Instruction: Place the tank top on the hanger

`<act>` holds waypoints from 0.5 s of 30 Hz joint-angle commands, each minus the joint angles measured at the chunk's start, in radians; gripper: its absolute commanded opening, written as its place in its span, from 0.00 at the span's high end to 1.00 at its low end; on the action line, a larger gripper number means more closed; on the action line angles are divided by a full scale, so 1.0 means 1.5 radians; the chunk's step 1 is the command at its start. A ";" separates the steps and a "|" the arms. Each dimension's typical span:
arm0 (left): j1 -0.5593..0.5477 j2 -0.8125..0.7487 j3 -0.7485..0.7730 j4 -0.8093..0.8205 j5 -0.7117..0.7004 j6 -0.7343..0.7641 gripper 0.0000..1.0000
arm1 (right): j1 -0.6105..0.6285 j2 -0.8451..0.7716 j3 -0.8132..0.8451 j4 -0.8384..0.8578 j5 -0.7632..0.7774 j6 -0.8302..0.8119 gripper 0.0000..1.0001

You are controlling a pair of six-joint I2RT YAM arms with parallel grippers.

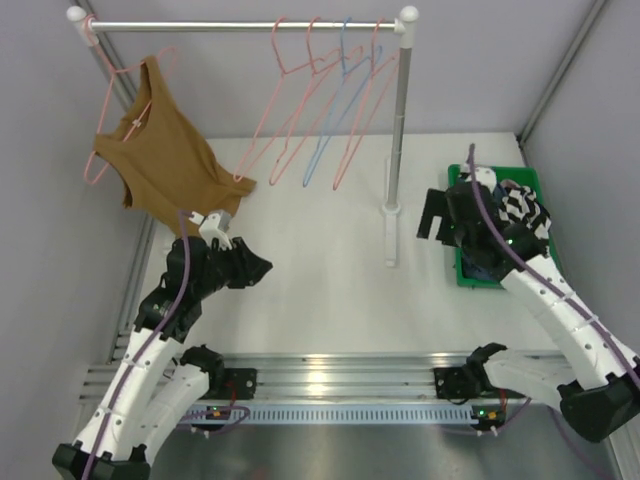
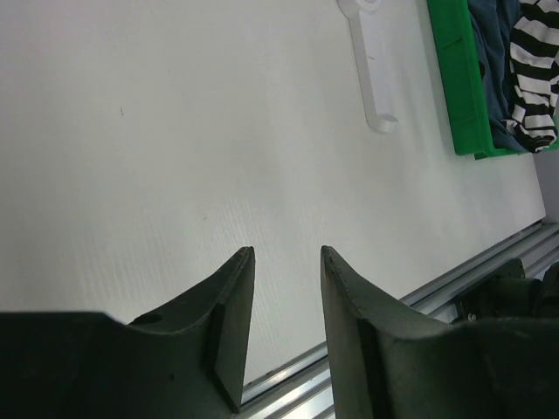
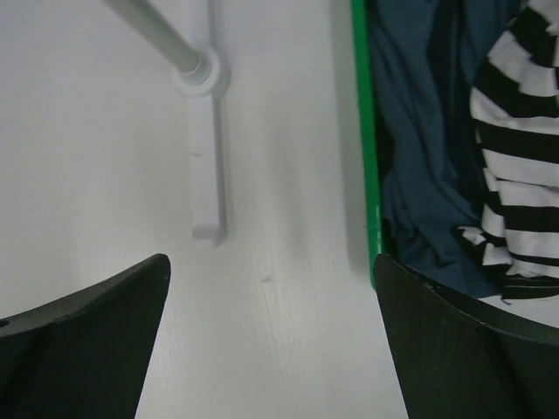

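Black-and-white tank top (image 3: pixel 515 148) lies crumpled in the green bin (image 3: pixel 365 131), over a blue-grey garment (image 3: pixel 419 131). Your right gripper (image 3: pixel 269 258) hangs at its rim, jaws wide apart, empty; your left gripper (image 2: pixel 286 250) has jaws slightly apart, empty, above the table (image 2: pixel 175 131).

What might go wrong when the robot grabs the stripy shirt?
The striped tank top lies on the dark blue garment, so the right gripper may pinch both. That gripper hovers at the green bin's rim and might bump it. The pink hangers crowd a blue hanger and might tangle.
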 commanded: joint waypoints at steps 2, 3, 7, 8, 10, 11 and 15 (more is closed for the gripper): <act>-0.013 -0.005 -0.009 0.049 0.000 0.010 0.59 | -0.139 0.001 0.090 -0.060 -0.062 -0.025 0.00; -0.014 -0.004 -0.011 0.052 0.003 0.011 0.59 | -0.186 0.007 0.093 -0.066 -0.064 -0.027 0.00; -0.015 -0.003 -0.016 0.063 0.017 0.011 0.59 | -0.327 0.037 0.094 -0.060 -0.108 -0.044 0.01; -0.016 -0.004 -0.017 0.064 0.018 0.012 0.59 | -0.351 0.045 0.093 -0.053 -0.115 -0.046 0.00; -0.016 -0.004 -0.018 0.068 0.021 0.014 0.59 | -0.419 0.075 0.094 -0.029 -0.130 -0.047 0.00; -0.016 -0.003 -0.017 0.067 0.025 0.015 0.59 | -0.433 0.088 0.098 -0.020 -0.127 -0.050 0.00; -0.016 -0.004 -0.019 0.067 0.042 0.020 0.59 | -0.482 0.189 0.123 0.021 -0.076 -0.055 0.00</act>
